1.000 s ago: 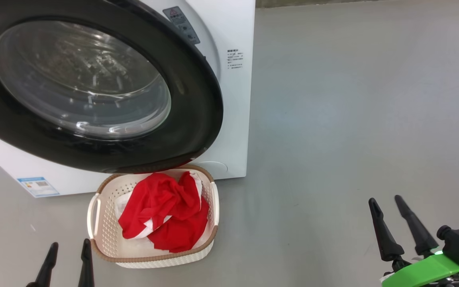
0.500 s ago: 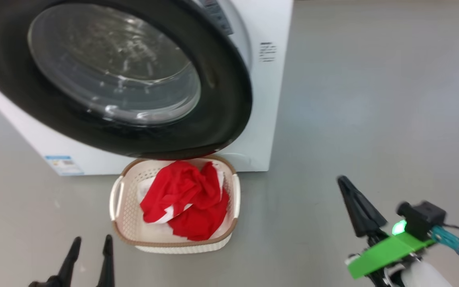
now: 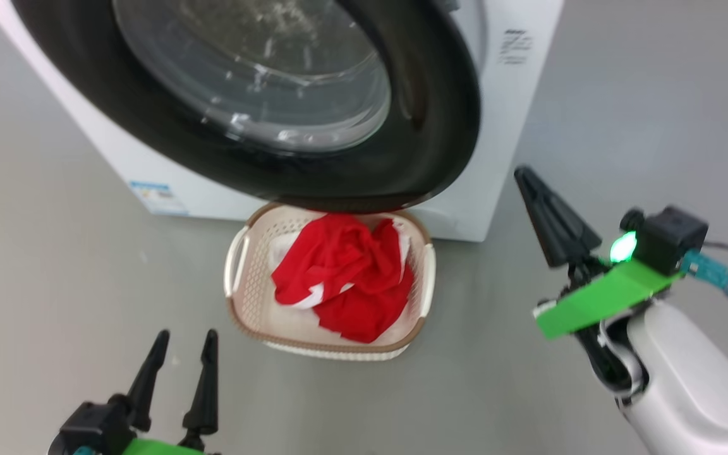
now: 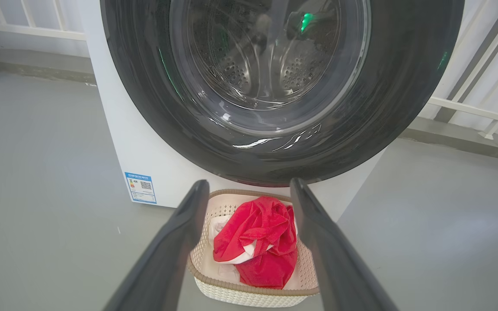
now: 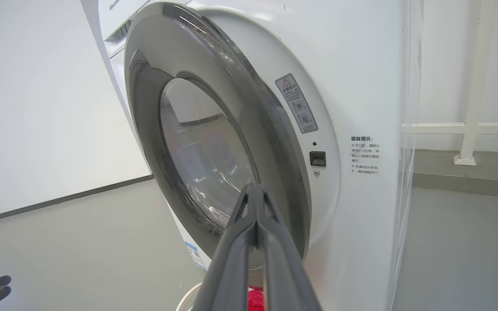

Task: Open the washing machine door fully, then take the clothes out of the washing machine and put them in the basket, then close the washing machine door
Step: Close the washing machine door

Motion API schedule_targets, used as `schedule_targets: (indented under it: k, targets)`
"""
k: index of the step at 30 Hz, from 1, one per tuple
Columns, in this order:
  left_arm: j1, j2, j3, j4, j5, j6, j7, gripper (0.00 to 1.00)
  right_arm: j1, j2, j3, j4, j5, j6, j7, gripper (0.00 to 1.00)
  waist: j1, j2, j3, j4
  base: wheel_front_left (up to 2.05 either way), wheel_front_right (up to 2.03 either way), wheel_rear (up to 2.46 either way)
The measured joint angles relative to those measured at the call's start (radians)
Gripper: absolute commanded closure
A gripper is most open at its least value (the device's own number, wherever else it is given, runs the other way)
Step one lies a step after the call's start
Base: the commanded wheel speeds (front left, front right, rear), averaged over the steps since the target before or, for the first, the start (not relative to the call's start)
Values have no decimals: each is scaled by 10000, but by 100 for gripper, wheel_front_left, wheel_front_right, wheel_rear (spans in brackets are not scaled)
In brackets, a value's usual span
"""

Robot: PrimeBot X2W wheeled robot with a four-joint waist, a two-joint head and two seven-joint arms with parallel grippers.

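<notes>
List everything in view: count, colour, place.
big white front-loading washing machine: one, white, on the floor behind the basket
round black-rimmed glass door: one, black and clear, ajar on the machine's front
cream perforated plastic basket with brown rim: one, cream, on the floor below the door
soft red clothes with a white cloth piece: one heap, red and white, inside the basket
small blue sticker: one, blue, low on the machine
grey floor: grey, all around
left gripper: one, dark, open, empty
right gripper: one, dark, shut, empty, beside the door

R gripper (image 5: 255,189) closed, tips before ajar washer door (image 5: 201,147).
</notes>
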Motion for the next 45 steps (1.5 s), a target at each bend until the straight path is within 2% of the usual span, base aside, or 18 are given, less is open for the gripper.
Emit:
schedule_targets:
  k: [9, 18, 34, 45]
  targets:
    - [-562, -25, -433, -92, -433, 0, 0, 0, -1503, -96, 435, 654, 339, 0, 0, 100, 0, 0, 861, 590, 0, 0, 0]
    - [-1160, -48, -600, -111, -593, 0, -2, 0, -2642, -165, 483, 1327, 617, 0, 0, 100, 0, 0, 1650, 826, 0, 0, 0]
    - [-1759, -73, -1030, -422, -702, 0, -29, 0, -3763, -313, -251, 1657, 805, 19, -2, 100, 0, 0, 2658, 1270, 0, 0, 0]
    - [-1978, -96, -1147, -560, -723, 0, -29, 0, -4254, -48, -1160, 1547, 583, 90, 0, 100, 0, 0, 3142, 1508, 0, 0, 0]
